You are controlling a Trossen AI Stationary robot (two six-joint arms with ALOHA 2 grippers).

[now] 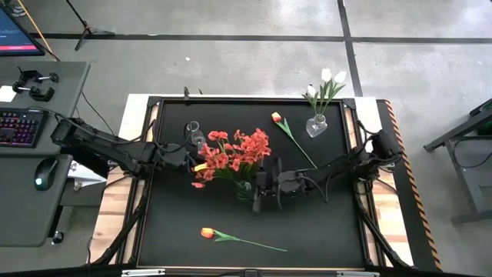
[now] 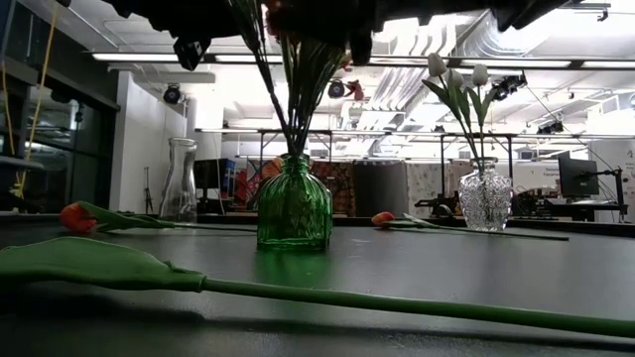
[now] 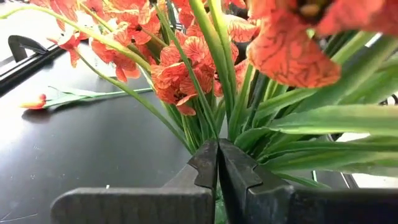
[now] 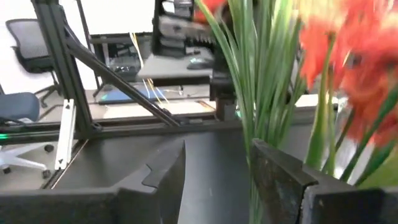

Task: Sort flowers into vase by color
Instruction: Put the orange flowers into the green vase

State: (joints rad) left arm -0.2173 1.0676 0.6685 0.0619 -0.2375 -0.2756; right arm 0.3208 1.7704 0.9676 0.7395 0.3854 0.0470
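A green glass vase [image 1: 244,191] [image 2: 294,208] stands on its base mid-table and holds the bushy red-orange blossoms [image 1: 234,150] [image 3: 180,68], which lean toward the table's left. My left gripper [image 1: 201,164] [image 3: 217,163] is shut, just left of the bunch among its stems. My right gripper [image 1: 257,191] [image 4: 224,180] is open at the vase's right side, with green stems [image 4: 261,118] beside one finger. White tulips stand in a clear vase [image 1: 317,125] [image 2: 484,198] at the far right. Three orange tulips [image 1: 277,118] [image 1: 207,232] lie flat on the table. My left gripper's shut fingertips [image 3: 208,163] hide the spot where the stems come together, so I cannot tell whether it touches a stem. My right gripper's fingers stand open beside the stems. One finger [image 4: 280,180] covers their lower part, so I cannot tell whether it touches them.
An empty clear glass vase [image 1: 194,132] [image 2: 179,183] stands at the far left of the black mat. The near tulip's long stem [image 2: 397,302] lies across the front of the table. Bare mat [image 1: 323,215] lies near-right. A desk with keyboard and mouse sits off the table's left.
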